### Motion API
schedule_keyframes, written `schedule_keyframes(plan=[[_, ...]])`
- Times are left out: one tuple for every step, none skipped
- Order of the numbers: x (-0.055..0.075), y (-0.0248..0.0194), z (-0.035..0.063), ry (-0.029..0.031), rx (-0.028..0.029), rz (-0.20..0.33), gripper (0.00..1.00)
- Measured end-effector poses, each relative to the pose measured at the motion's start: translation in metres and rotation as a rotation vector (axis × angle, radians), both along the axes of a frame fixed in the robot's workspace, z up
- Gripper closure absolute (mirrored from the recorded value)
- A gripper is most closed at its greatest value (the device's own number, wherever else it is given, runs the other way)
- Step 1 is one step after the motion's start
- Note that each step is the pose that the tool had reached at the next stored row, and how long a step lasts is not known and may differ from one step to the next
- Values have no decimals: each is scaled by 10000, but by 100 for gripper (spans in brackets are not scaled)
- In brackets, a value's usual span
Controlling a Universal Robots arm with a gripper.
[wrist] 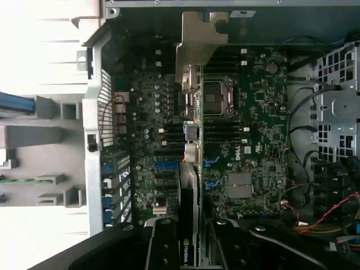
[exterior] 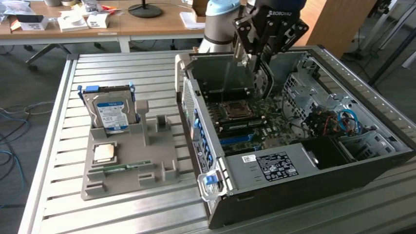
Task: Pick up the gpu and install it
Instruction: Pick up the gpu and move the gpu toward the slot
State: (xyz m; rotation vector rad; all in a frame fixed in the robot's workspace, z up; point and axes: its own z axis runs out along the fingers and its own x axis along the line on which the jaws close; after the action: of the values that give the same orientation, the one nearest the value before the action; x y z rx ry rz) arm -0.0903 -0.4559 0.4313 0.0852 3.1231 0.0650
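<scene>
**Item: graphics card fitting, card in transit.**

- Counter [exterior: 58,146]: slatted metal, carrying a grey tray [exterior: 162,165] and an open computer case [exterior: 364,161].
- Tray: holds a memory stick [exterior: 120,168], a processor chip [exterior: 104,153] and an upright hard drive [exterior: 114,111]. The other pockets are bare.
- Case: lies on its side with the panel off. The power supply [exterior: 273,165] is nearest, and the motherboard [wrist: 253,140] lies beyond it with blue slots [exterior: 239,141].
- Gripper [wrist: 191,225]: clenched on the gpu [wrist: 188,185], one finger on each face of the card.
- Gpu: hangs on edge over the motherboard, clear of it. Its pale bracket [wrist: 199,39] points toward the case's far long side wall.
- Behind: a wooden desk [exterior: 149,27] with small boxes.

**Step, as judged:** pick-up is done. The card is poised over the board and not yet seated.

**Requirement, as judged:** the card's lower edge must sit square over one slot, with the bracket against the rear opening. The descent should be straight, because nearby cables [exterior: 348,119] and board parts leave little room for tilt.
</scene>
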Motion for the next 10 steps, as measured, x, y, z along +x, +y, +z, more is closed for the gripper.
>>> schedule_keyframes(plan=[[37, 0, 0, 1, 1, 0, 74], [71, 0, 0, 2, 3, -1, 74], [109, 0, 0, 3, 6, -1, 74], [144, 0, 0, 4, 8, 2, 74], [177, 0, 0, 4, 10, 3, 74], [210, 0, 0, 6, 12, 2, 74], [242, 0, 0, 6, 15, 3, 74], [276, 0, 0, 6, 19, 4, 74], [312, 0, 0, 7, 22, 6, 74], [345, 0, 0, 8, 24, 6, 74]])
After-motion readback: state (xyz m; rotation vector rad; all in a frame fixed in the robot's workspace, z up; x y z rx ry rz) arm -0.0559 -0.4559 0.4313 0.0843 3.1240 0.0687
